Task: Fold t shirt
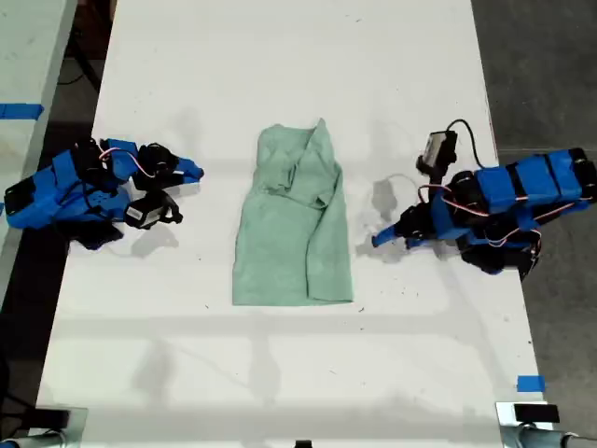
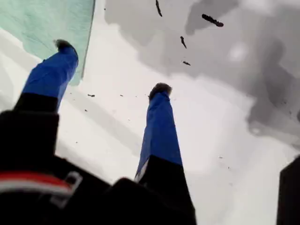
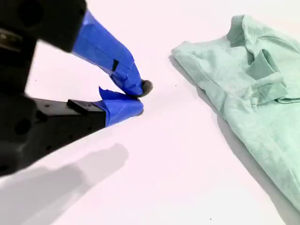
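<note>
The pale mint-green t shirt (image 1: 294, 224) lies flat in the middle of the white table (image 1: 298, 56), folded narrow, its bunched end towards the top of the exterior view. At the exterior view's right, my first gripper (image 1: 381, 239) rests beside the shirt's lower part. It is open and empty (image 2: 110, 68), with a corner of the shirt (image 2: 47, 18) just past one fingertip. My second gripper (image 1: 189, 173) sits at the exterior view's left, apart from the shirt's bunched end (image 3: 253, 89). Its blue-taped jaws are shut on nothing (image 3: 138, 96).
Small dark specks (image 2: 183, 42) dot the table near the first gripper. Blue tape marks (image 1: 530, 384) sit at the table's edge in the exterior view's lower right. A second pale surface (image 1: 28, 56) stands past the table's edge at the exterior view's left.
</note>
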